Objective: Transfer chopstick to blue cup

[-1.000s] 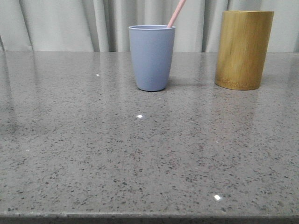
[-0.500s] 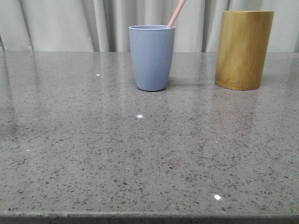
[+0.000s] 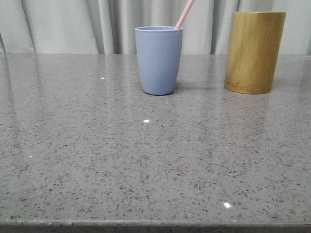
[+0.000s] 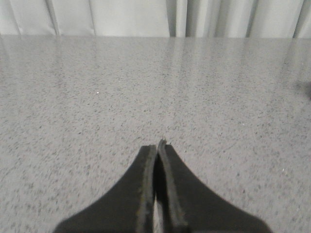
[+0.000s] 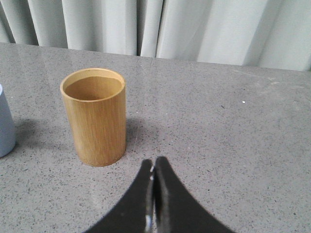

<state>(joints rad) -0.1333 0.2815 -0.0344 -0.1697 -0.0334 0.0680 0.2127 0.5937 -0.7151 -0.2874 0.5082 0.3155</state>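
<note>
The blue cup (image 3: 159, 60) stands upright at the back middle of the grey table. A pale pink chopstick (image 3: 184, 14) leans out of it to the right, its top cut off by the frame. A sliver of the cup also shows in the right wrist view (image 5: 5, 124). Neither gripper shows in the front view. My left gripper (image 4: 158, 145) is shut and empty over bare table. My right gripper (image 5: 154, 162) is shut and empty, close in front of the bamboo holder.
The yellow-brown bamboo holder (image 3: 254, 51) stands at the back right, right of the cup; the right wrist view (image 5: 94, 116) shows its inside empty. A grey speckled stone table (image 3: 146, 160) fills the views. Pale curtains (image 3: 73, 24) hang behind the far edge.
</note>
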